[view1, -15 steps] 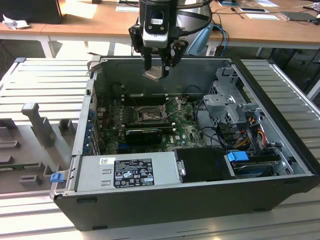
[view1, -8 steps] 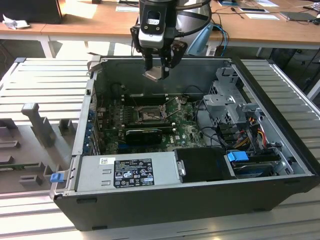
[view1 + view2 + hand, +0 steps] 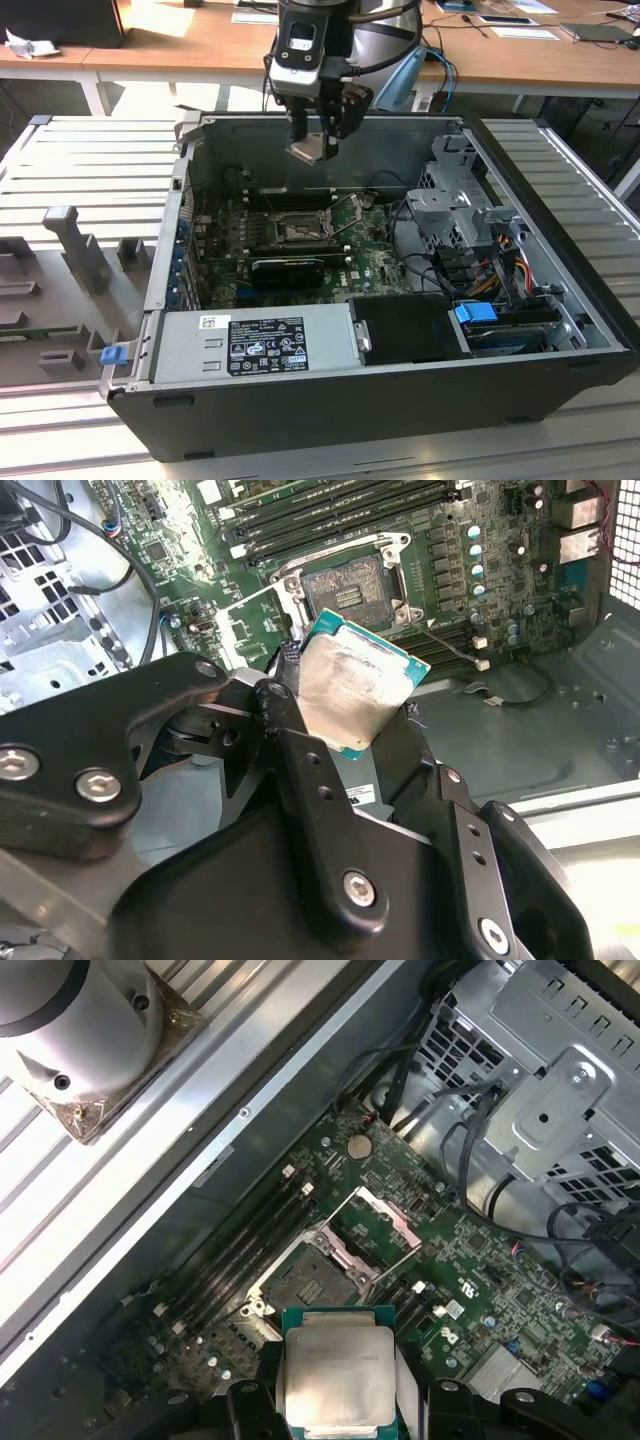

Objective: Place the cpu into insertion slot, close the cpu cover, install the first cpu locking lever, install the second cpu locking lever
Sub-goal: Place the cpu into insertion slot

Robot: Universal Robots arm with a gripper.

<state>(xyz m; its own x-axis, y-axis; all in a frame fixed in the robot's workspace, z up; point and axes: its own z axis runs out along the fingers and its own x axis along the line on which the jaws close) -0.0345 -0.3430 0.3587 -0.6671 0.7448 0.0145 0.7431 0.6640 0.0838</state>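
Observation:
My gripper (image 3: 314, 140) hangs above the motherboard in the open computer case (image 3: 350, 410), shut on the cpu (image 3: 304, 150). The cpu is a silver-grey square on a green base, held tilted by its edges in both wrist views (image 3: 355, 685) (image 3: 335, 1365). Below it, on the green motherboard (image 3: 375, 262), lies the insertion slot (image 3: 300, 232) (image 3: 350, 592) (image 3: 308, 1278), open and with nothing in it. The cpu cover (image 3: 385, 1218) (image 3: 250, 620) stands swung up beside the slot. The gripper's black fingers (image 3: 300, 770) clamp the chip from two sides.
A long black card (image 3: 286, 268) lies just in front of the slot. A grey power supply (image 3: 255, 342) fills the case's near side. A metal drive cage (image 3: 455, 200) and cable bundles (image 3: 500, 260) sit on the exterior view's right. Memory slots (image 3: 235, 1260) run beside the socket.

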